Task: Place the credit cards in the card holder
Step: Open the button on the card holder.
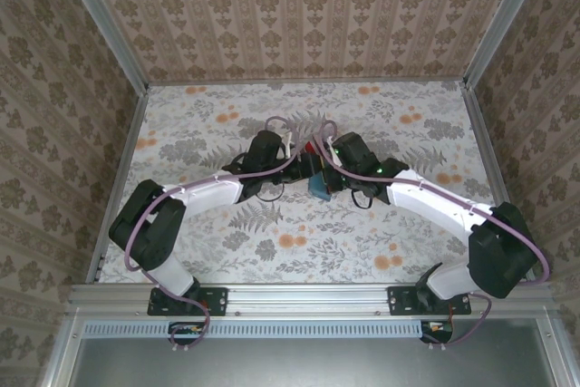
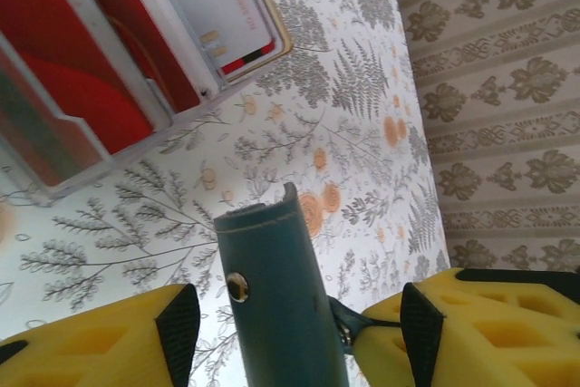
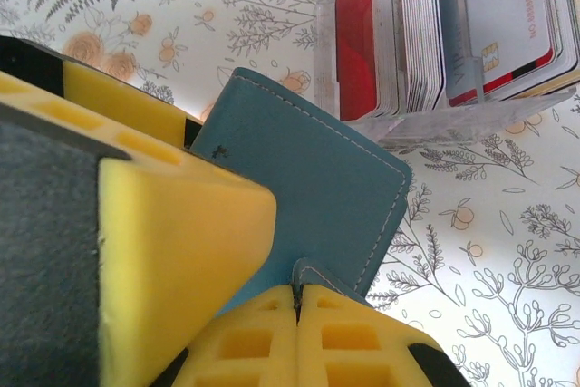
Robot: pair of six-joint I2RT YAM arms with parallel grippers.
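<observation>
The card holder (image 3: 317, 178), a teal folding wallet, is held up off the table on edge. My right gripper (image 3: 298, 301) is shut on its small strap tab (image 3: 313, 276). My left gripper (image 2: 299, 314) straddles the card holder (image 2: 276, 287), its black pads (image 2: 178, 333) standing apart from it on both sides, so it is open. From above, the card holder (image 1: 319, 188) hangs between the two wrists at the table's middle. The credit cards, red (image 2: 109, 70) and white (image 2: 222, 6), stand in a clear plastic box (image 3: 426, 120) just beyond the holder.
The clear box (image 2: 136, 147) has several slots with more cards on edge (image 3: 419, 33). The floral tabletop (image 1: 299, 242) is walled at the back and both sides by patterned panels (image 1: 299, 15). Both arms meet close together at the centre.
</observation>
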